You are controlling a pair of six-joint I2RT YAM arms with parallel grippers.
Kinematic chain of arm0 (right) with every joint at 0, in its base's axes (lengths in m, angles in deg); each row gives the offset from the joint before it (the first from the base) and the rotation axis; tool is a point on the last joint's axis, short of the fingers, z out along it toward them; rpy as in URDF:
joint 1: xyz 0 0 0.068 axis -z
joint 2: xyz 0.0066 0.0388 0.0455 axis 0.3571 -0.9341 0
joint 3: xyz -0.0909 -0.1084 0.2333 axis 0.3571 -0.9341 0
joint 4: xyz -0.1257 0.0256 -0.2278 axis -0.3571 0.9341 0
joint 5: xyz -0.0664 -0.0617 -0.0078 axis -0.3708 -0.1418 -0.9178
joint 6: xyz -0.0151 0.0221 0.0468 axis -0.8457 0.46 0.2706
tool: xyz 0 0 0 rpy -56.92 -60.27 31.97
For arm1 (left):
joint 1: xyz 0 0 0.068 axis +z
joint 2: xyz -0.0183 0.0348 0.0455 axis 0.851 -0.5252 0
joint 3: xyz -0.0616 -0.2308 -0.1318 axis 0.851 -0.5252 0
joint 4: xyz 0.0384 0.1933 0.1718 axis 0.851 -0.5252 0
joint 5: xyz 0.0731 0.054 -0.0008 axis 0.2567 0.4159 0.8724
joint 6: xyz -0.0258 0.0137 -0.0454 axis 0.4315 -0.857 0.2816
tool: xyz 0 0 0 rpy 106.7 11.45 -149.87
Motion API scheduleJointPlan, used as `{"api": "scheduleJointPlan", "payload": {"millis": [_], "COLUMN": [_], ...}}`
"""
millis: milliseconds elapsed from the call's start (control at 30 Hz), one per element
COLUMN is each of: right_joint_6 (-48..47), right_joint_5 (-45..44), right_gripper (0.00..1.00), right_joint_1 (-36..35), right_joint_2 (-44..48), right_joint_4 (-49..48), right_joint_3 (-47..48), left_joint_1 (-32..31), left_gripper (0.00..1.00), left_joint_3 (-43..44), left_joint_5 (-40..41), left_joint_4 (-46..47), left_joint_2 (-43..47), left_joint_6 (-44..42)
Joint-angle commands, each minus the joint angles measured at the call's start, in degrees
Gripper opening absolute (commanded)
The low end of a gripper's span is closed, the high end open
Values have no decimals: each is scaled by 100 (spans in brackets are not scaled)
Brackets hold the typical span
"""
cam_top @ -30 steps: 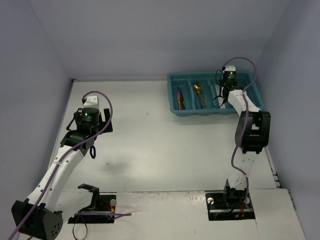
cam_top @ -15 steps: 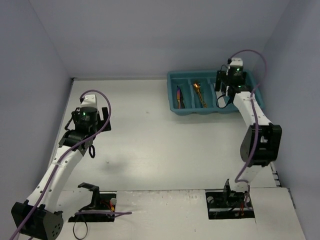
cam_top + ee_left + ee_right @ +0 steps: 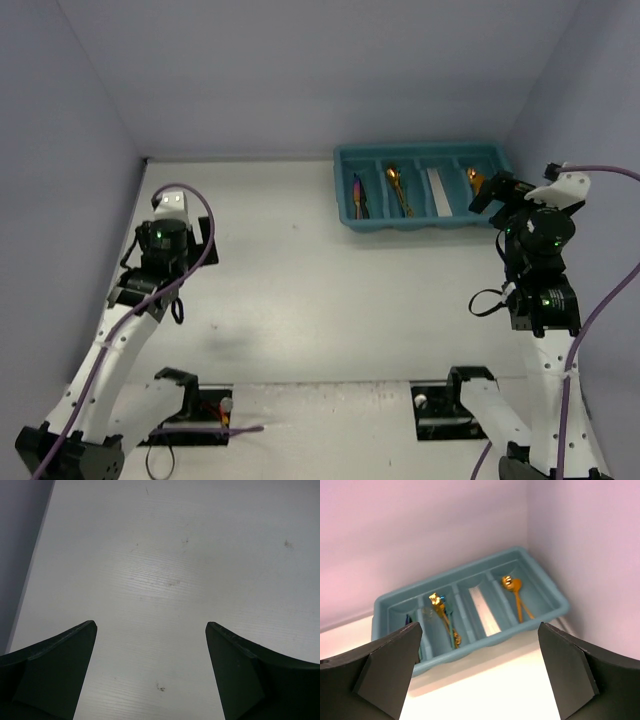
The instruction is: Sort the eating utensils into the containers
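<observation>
Both claws gape wide, holding nothing. The left claw [image 3: 150,626] sees only bare tabletop [image 3: 165,555]. The right claw [image 3: 478,630] faces the tray [image 3: 470,573] in the far right corner, revealing a teal utensil [image 3: 450,627] beside a gold utensil [image 3: 440,607], unclear from above.

Upper right of the top view: tray [image 3: 400,227] on the table [image 3: 300,285], utensils [image 3: 399,189] lying lengthwise in three of the four compartments [image 3: 382,207].
</observation>
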Motion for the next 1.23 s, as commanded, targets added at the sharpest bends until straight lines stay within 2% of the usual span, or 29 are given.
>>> {"api": "scheduleJointPlan", "payload": {"millis": [0, 100, 300, 433, 833, 1200], "right_joint_6": [-366, -750, -808, -636, -645, -576], "right_joint_5": [-874, -1101, -1414, -1541, -1797, -1660], "right_gripper": [100, 100, 100, 100, 100, 100], "right_joint_1": [-388, -640, -714, -841, -1065, -1066], "right_joint_2": [739, 1197, 2025, 2023, 2560, 2559], "right_joint_4": [400, 524, 543, 424, 188, 171], "right_joint_3": [-218, -484, -1123, -1487, -1890, -1945], "left_joint_1": [27, 27, -38, -70, -61, -61], "left_gripper": [89, 89, 89, 89, 89, 89], "left_joint_3": [491, 480, 143, -468, -580, -595], "left_joint_5": [-87, -64, 169, 419, 430, 406], "left_joint_4": [-193, -373, -431, -49, 232, 251], "left_joint_2": [350, 575, 1010, 1196, 1126, 1115], "left_joint_6": [-24, -8, 9, -46, -149, -183]}}
